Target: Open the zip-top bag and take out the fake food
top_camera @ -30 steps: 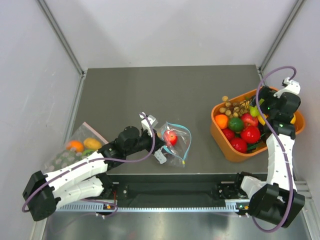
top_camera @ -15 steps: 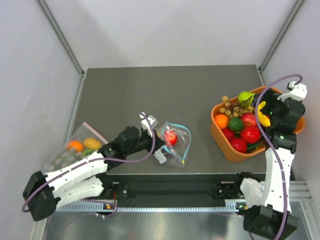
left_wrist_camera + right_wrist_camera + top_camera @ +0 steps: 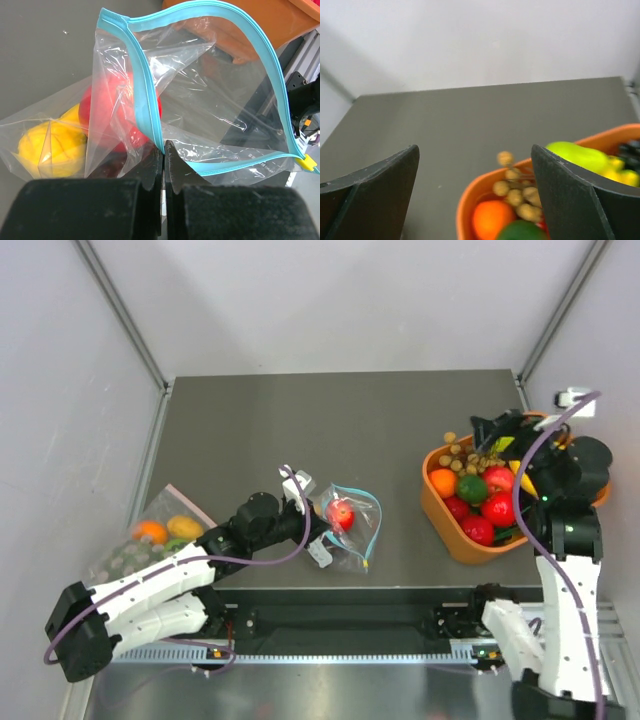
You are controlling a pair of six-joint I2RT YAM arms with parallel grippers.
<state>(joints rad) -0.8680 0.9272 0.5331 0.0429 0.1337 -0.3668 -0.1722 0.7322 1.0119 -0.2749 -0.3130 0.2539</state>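
Two arms are working over the dark table (image 3: 300,420), and we are watching them from above and from each wrist. The left gripper (image 3: 164,150) is pinching the zip-top bag (image 3: 220,95): its jaws are pressing together on the clear film right where the teal-blue zip strip dips at the near side of the mouth. The bag is lying on the table close to the near edge, a little left of the middle, and its mouth is gaping, the teal strip curving in a wide loop toward the right. Inside it we are seeing a red apple (image 3: 117,117) and, further left in the crinkled plastic, a yellow lemon (image 3: 47,147); from above only the apple is showing clearly.

The right gripper (image 3: 490,432) is hanging over the far left rim of the orange bin (image 3: 440,518), its fingers standing wide apart with nothing between them. The bin is sitting on the right side of the table, well apart from the bag, and it is holding a heap of plastic fruit: red ones, an orange one, a dark green one, a tan cluster, and a lime-green fruit (image 3: 575,156) at its far side.

A second clear bag (image 3: 150,535) with a pinkish edge strip is lying at the left edge of the table, with orange and yellow pieces inside, and neither gripper is touching it.
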